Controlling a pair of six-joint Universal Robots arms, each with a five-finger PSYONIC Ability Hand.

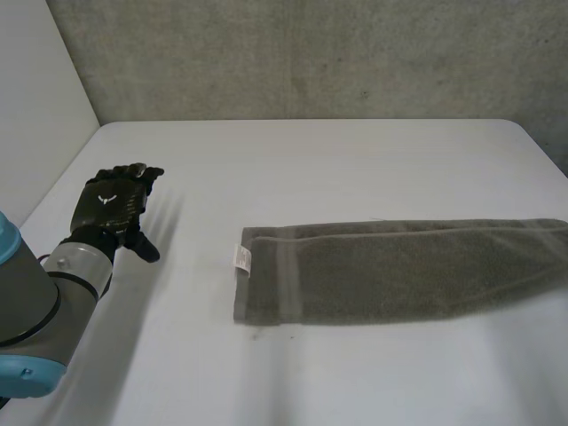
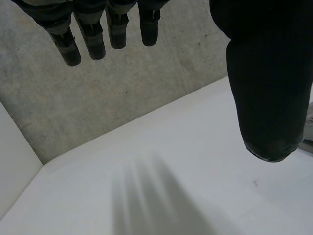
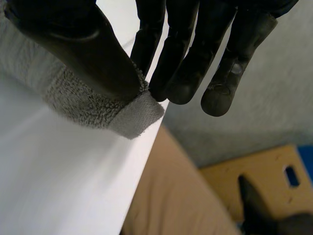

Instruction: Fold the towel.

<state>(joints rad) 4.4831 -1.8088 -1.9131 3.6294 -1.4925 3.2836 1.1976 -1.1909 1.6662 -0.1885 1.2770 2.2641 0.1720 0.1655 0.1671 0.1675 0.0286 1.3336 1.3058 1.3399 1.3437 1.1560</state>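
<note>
A grey-green towel (image 1: 399,271) lies as a long folded strip across the white table (image 1: 311,160), running from the middle out past the right side of the head view. A white label (image 1: 240,258) sits on its left end. My left hand (image 1: 115,204) hovers over the table's left side, well apart from the towel. Its fingers (image 2: 88,39) are straight and its thumb (image 2: 266,98) is spread. In the right wrist view my right hand (image 3: 181,49) pinches a corner of the towel (image 3: 93,105) between thumb (image 3: 73,44) and fingers, at the table's edge.
A grey concrete wall (image 1: 311,53) stands behind the table, and a white panel (image 1: 35,98) stands at its left. Past the table edge by my right hand are grey floor (image 3: 166,196) and a wooden box (image 3: 259,181).
</note>
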